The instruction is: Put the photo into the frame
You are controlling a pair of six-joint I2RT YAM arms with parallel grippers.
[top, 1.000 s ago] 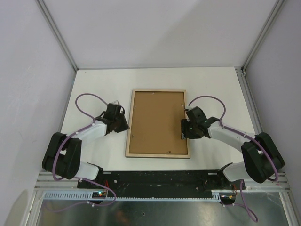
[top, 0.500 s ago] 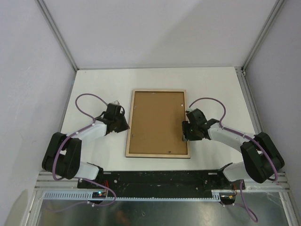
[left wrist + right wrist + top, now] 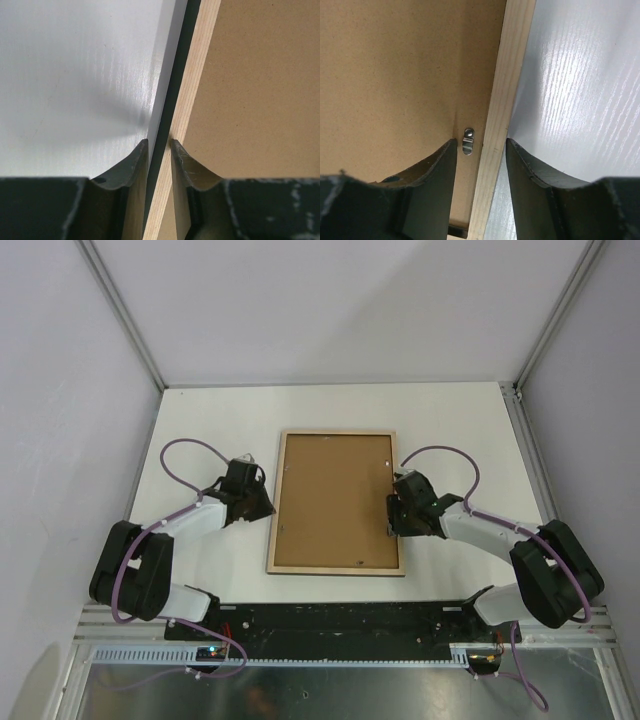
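The frame (image 3: 335, 433) lies face down mid-table, its pale wood reverse up and a brown backing board (image 3: 335, 502) inside it. My left gripper (image 3: 268, 508) is at the frame's left rail (image 3: 200, 60). In the left wrist view its fingers (image 3: 159, 143) are shut narrowly on that rail, one outside and one on the inner side. My right gripper (image 3: 392, 512) straddles the right rail (image 3: 512, 65). Its jaws (image 3: 481, 141) stand open, with a gap only on the inner side of the wood. The photo is not visible in any view.
A small metal turn clip (image 3: 468, 141) sits on the backing board beside the right rail, between my right fingers. White table (image 3: 450, 430) surrounds the frame. Enclosure walls and corner posts (image 3: 515, 390) bound the table.
My right jaws have narrowed around the right rail, and that gripper has edged slightly toward the frame. The left gripper and the frame have not moved.
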